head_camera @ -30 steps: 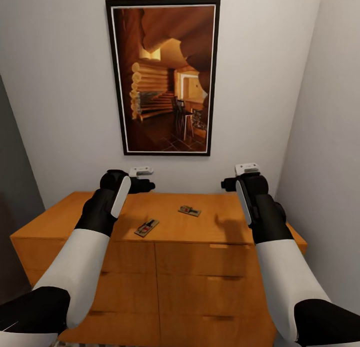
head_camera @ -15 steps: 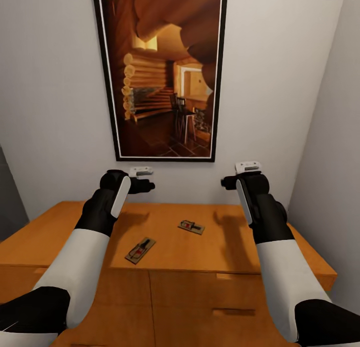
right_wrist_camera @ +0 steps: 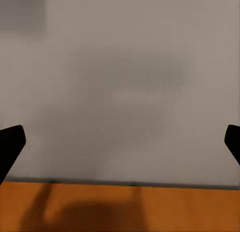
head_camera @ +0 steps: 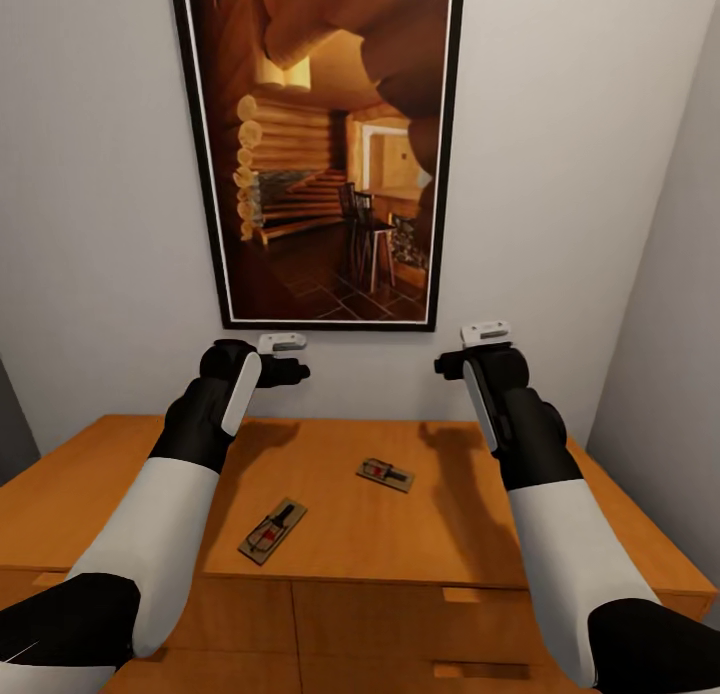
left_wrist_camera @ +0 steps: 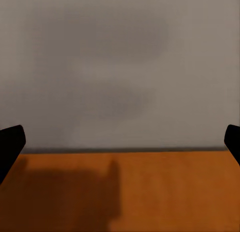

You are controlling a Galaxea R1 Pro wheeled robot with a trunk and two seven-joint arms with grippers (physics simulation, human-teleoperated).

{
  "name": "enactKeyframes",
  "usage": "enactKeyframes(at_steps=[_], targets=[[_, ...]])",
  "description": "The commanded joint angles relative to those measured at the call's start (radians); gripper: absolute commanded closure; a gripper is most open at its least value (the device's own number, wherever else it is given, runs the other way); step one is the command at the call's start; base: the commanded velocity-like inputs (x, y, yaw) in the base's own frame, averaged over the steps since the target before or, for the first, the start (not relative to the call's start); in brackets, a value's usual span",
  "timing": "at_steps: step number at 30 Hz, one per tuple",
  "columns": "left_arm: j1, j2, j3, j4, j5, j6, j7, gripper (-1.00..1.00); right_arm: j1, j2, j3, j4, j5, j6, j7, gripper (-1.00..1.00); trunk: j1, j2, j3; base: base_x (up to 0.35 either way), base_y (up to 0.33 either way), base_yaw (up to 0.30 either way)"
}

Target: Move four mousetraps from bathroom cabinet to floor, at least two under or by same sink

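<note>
the view has closed in on the cabinet (head_camera: 420, 534), so its top now sits nearer; two mousetraps lie there, one (head_camera: 271, 531) at 7 o'clock, one (head_camera: 386, 474) at centre. left gripper (head_camera: 290, 359) and right gripper (head_camera: 450, 352) hover with jaws released, ready to reach

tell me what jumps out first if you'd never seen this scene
The big framed picture of a log-cabin interior fills the pale wall straight ahead. Below it, two mousetraps lie apart on the orange-brown cabinet top: one nearer the front edge, one further back. The left gripper and right gripper hover above the top, both open.
</note>
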Motion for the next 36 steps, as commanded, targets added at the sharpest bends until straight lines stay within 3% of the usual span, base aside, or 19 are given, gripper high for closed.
enactKeyframes(at_steps=[1, 19, 36], targets=[[-0.001, 0.0, -0.001, -0.001, 0.01, 0.003, 0.01, -1.0, -0.001, 0.0, 0.004, 0.0, 0.006, 0.005, 0.001, -1.0, 0.0, -0.001, -0.001, 0.029, 0.0, 0.035], [-0.001, 0.0, -0.001, 0.0, 0.011, 0.003, 0.01, -1.0, -0.001, 0.007, 0.013, 0.005, -0.006, 0.005, 0.003, -1.0, 0.0, -0.001, -0.001, 0.007, 0.0, 0.188], [-0.001, 0.0, -0.002, 0.001, 0.011, 0.003, 0.01, -1.0, -0.001, 0.006, 0.013, 0.01, -0.087, 0.005, 0.004, -1.0, 0.0, -0.001, -0.001, 0.0, 0.0, 0.268]])
